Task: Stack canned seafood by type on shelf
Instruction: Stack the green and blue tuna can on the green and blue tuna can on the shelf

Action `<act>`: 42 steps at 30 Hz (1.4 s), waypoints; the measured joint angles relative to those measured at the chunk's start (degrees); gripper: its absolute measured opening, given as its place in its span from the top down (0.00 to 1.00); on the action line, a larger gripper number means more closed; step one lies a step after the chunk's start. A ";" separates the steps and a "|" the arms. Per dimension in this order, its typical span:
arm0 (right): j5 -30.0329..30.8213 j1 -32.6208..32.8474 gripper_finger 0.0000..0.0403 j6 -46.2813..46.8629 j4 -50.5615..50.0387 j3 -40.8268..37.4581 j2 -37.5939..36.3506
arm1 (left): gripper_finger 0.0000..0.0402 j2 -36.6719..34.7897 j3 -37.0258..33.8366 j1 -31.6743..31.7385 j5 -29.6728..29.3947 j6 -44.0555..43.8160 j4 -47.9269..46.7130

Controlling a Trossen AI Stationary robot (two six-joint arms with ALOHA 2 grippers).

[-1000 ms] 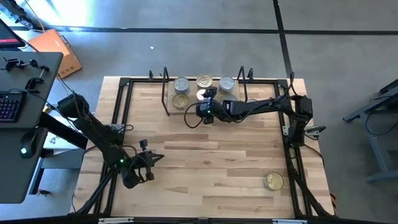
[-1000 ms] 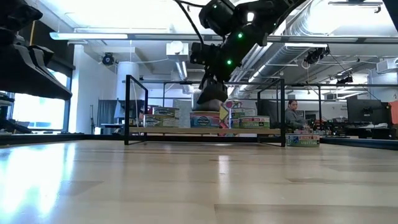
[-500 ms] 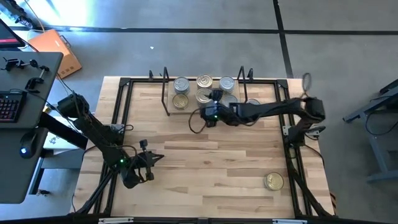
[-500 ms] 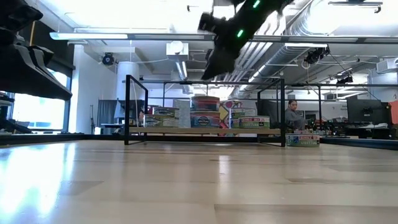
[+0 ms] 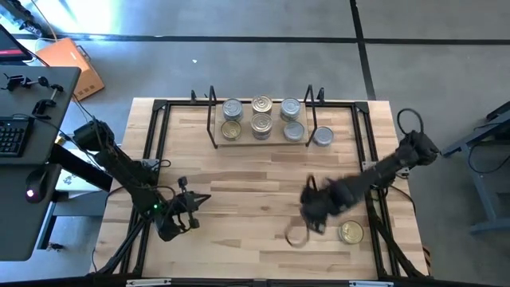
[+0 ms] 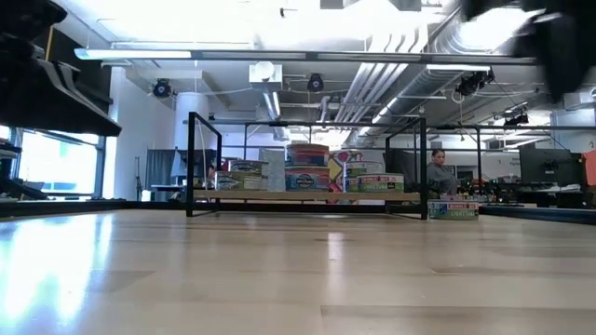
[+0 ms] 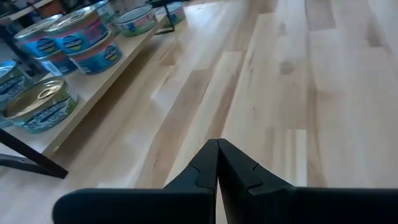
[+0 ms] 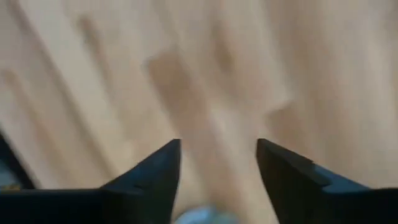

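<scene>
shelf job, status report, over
Right end effector open, empty, near loose gold tin. Left end effector shut, parked. Six tins on shelf. Nothing blocking.

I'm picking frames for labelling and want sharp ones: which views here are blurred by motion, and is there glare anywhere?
High view: the right arm is smeared, the tins crisp. Right wrist view: the tabletop is streaked, jaws apart. Low view: bright ceiling lights wash out the top, with sheen on the boards. Left wrist view: sharp.

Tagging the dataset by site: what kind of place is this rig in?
Likely an open-plan lab or office: exposed ceiling ducts, a desk with keyboard beside the table, and a person seated at monitors behind.
</scene>
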 joint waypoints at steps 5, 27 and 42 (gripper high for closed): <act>-7.35 11.08 0.75 21.17 1.49 -3.82 2.23 | 1.00 0.00 0.00 1.24 -0.13 0.47 1.19; -16.12 19.54 1.00 38.64 -1.29 -9.37 7.65 | 1.00 0.00 0.00 2.07 0.31 9.13 5.59; -7.59 8.48 1.00 25.48 20.09 -9.39 14.57 | 1.00 0.00 0.00 2.07 0.31 9.15 5.81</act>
